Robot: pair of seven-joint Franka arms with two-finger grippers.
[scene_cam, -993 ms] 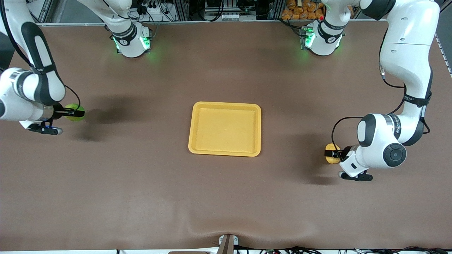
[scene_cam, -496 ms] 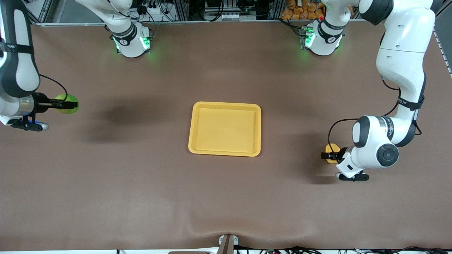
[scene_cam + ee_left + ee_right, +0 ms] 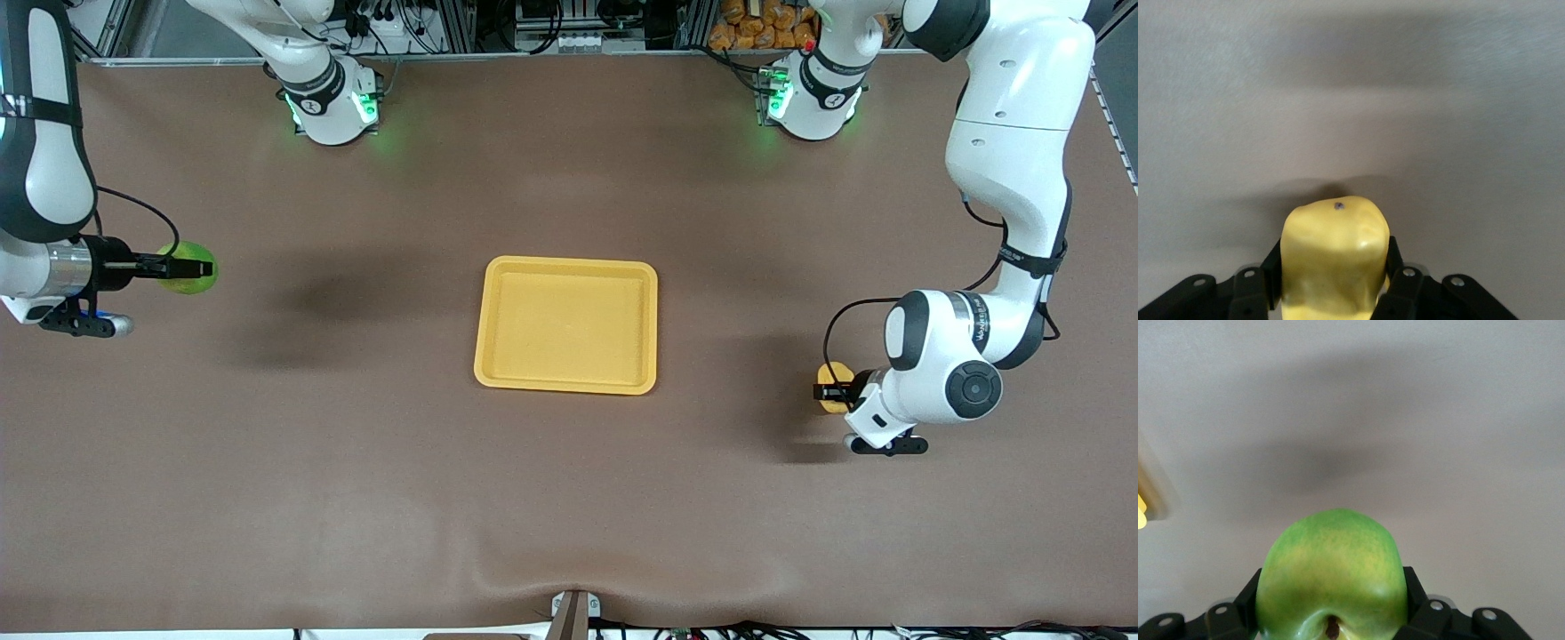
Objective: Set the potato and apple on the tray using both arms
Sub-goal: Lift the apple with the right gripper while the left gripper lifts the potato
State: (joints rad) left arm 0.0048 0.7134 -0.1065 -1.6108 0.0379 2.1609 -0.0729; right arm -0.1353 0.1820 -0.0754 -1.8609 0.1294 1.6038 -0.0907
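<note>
**Both hands loaded, tray bare**

Start with your left hand [image 3: 829, 392]: it's clamped on the potato [image 3: 834, 389], down low at the left arm's end of the table [image 3: 569, 498]. In the left wrist view you can see the black fingers [image 3: 1405, 283] pressed against both sides of the yellow lump [image 3: 1335, 260], with plain brown surface past it. Whether the potato is touching the table or just off it, you can't really tell.

Your right hand [image 3: 191, 267] is gripping the apple [image 3: 188, 269] up in the air over the right arm's end of the table, with its shadow falling on the brown surface toward the tray. The right wrist view shows the green fruit [image 3: 1331, 577] pinched between the fingers [image 3: 1415, 593], stem dimple facing the camera.

Moving out from there, the yellow tray [image 3: 487, 356] sits flat in the middle of the table between the two hands, well apart from both. The potato is a bit nearer the front camera than the tray's centre.
</note>
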